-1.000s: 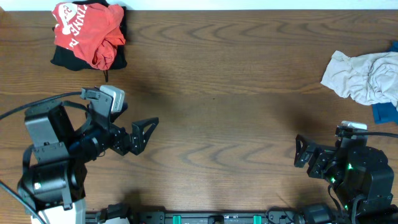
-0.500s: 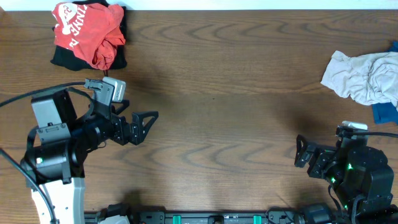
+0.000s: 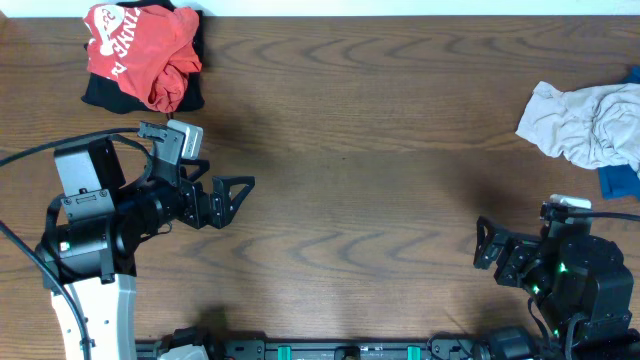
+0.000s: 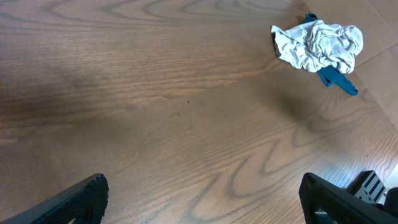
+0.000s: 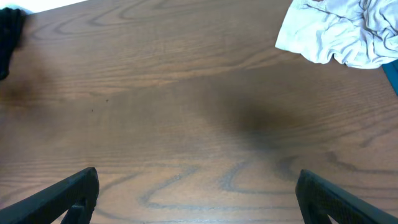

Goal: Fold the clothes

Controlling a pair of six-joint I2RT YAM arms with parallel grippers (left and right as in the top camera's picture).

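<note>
The left gripper (image 3: 236, 203) hangs wide open at the near left, pointing right. The right gripper (image 3: 481, 245), equally wide, points left from the near right.

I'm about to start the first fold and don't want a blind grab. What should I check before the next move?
1. Left end effector open, holding nothing: ok.
2. Right end effector open, holding nothing: ok.
3. Red-orange T-shirt laid flat: not ok, bunched on a black garment.
4. Pale grey garment laid flat: not ok, crumpled against a blue piece.
5. Table bare between the arms: ok.
</note>
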